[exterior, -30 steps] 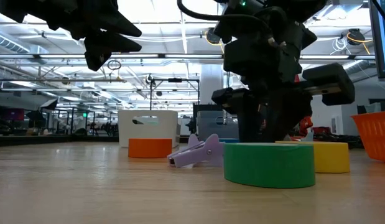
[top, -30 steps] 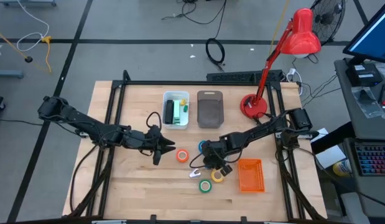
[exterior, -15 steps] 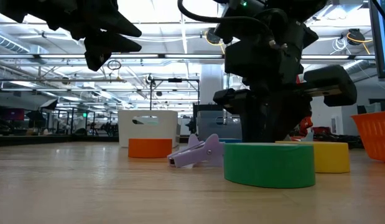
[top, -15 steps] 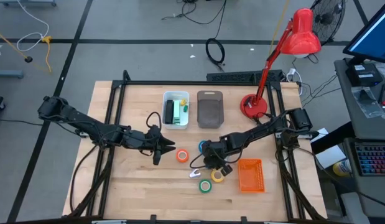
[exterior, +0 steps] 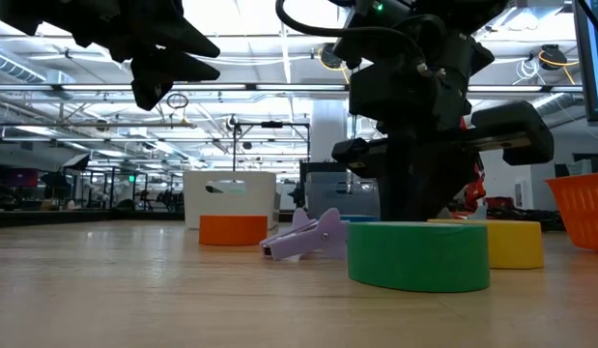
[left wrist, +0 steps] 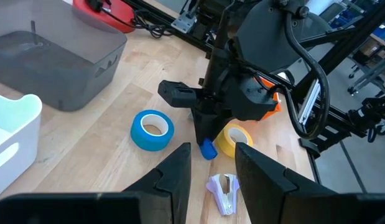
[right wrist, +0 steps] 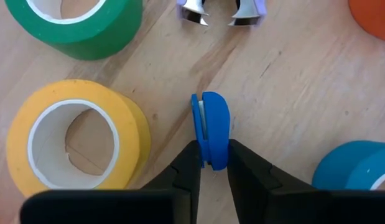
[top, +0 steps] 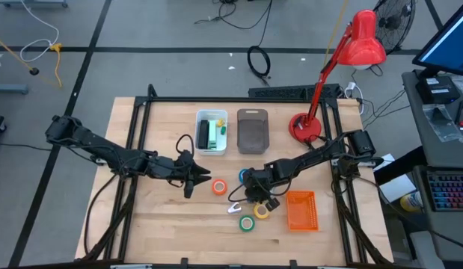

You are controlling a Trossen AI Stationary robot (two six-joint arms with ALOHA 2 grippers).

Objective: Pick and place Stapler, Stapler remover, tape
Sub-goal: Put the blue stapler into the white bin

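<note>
fingers of the right gripper pinch a small blue plastic stapler lying on the wooden counter between yellow tape roll and blue tape roll, apparently ready to lift; left gripper waits half-open near the orange tape roll.

Table evenly lit from above; soft shadows cast. Ceiling lights glare in low view, background hall blurred, arms silhouetted dark.
</note>
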